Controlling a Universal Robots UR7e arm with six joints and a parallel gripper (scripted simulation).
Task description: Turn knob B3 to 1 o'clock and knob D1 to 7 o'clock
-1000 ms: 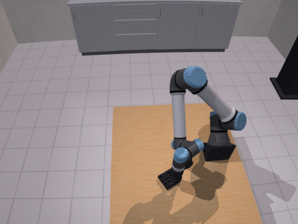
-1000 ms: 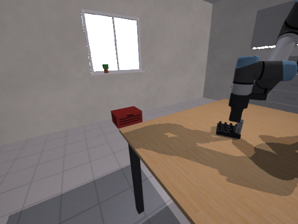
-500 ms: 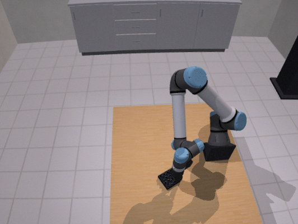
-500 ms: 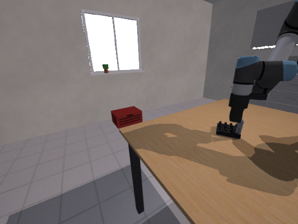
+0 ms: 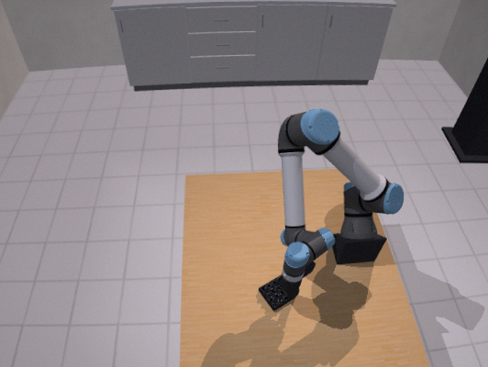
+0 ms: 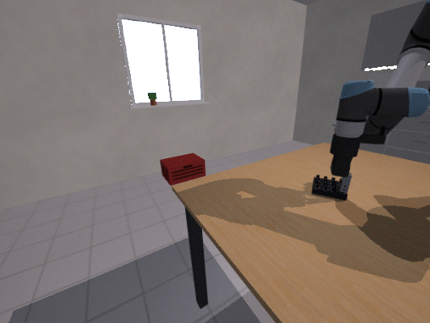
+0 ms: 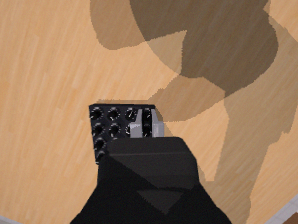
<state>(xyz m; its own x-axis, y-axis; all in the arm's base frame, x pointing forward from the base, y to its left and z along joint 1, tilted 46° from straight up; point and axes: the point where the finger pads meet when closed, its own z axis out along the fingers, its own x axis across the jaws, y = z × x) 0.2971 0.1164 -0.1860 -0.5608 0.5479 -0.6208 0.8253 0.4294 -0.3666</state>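
Observation:
The knob box (image 5: 273, 294) (image 6: 322, 190) (image 7: 106, 131) is a small black box with rows of black knobs, standing on the wooden table (image 5: 220, 229) (image 6: 283, 250) (image 7: 50, 75). My gripper (image 7: 146, 115) (image 6: 344, 185) points straight down over one corner of the box. In the wrist view its two grey fingers stand on either side of the corner knob and are shut on it. The printed names and the white lines on the knobs are too small to read. The gripper body hides the near rows of the box in the wrist view.
The robot base (image 5: 360, 248) stands on the table to the right of the box. The arm's dark shadows fall across the wood. A red crate (image 6: 183, 168) sits on the floor beyond the table's far edge. Grey cabinets (image 5: 252, 41) line the back wall.

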